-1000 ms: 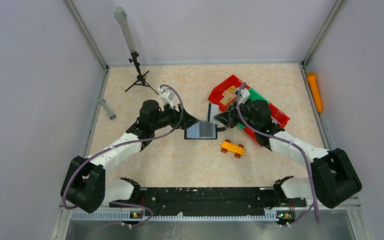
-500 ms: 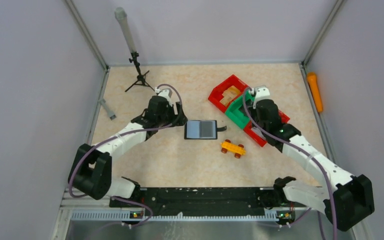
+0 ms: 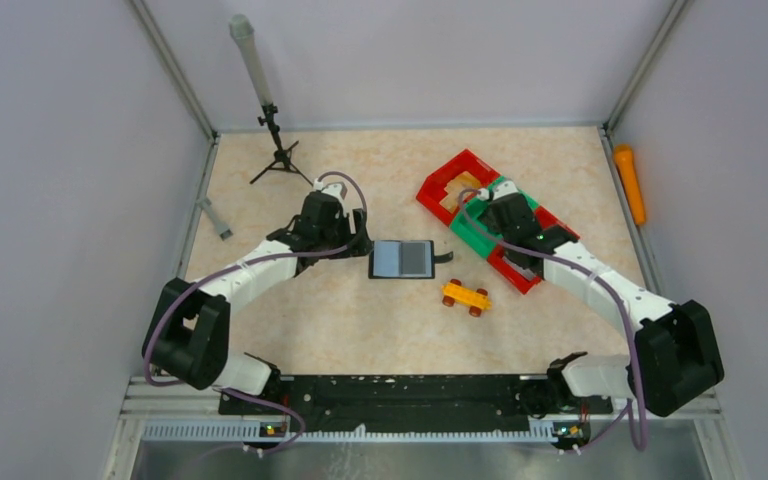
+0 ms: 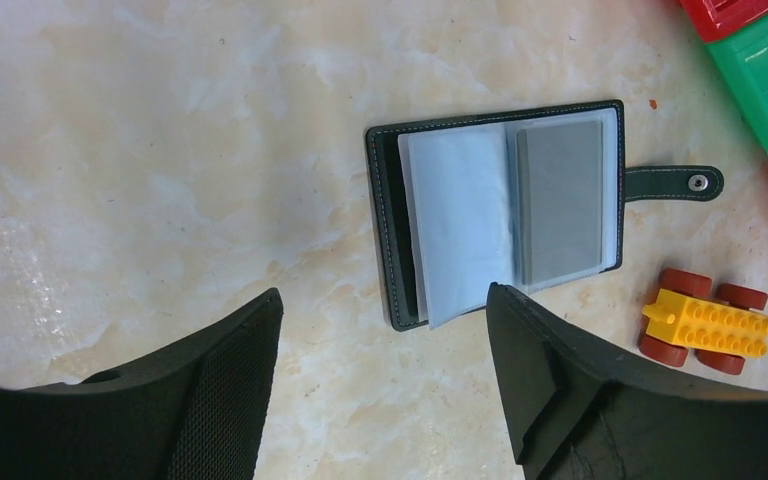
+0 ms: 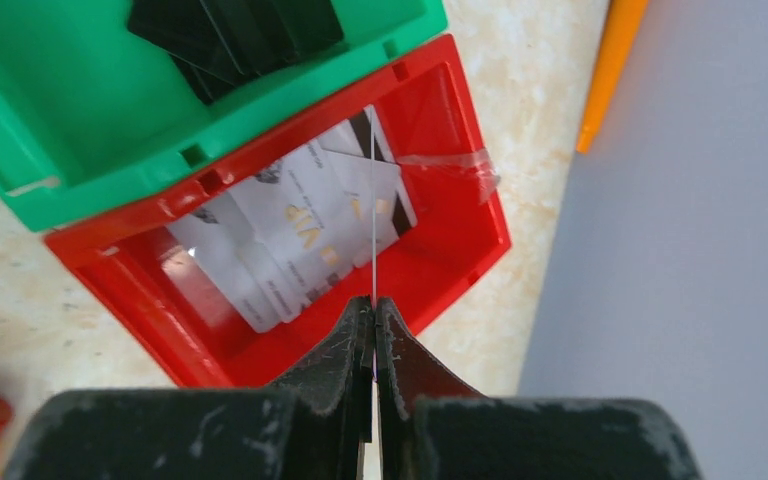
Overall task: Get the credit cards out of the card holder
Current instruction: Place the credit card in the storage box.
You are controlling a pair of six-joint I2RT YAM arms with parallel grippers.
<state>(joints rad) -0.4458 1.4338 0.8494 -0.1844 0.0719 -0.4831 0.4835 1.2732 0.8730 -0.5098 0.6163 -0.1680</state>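
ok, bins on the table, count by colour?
Red bins: 2
Green bin: 1
Total: 3

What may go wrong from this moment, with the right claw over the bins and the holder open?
1. The right claw pinches the card only by its edge above the red bin; it may slip or tilt and land on the rim.
2. The card holder lies open and unpinned near the open left claw; pulling a sleeve may drag it toward the toy car.
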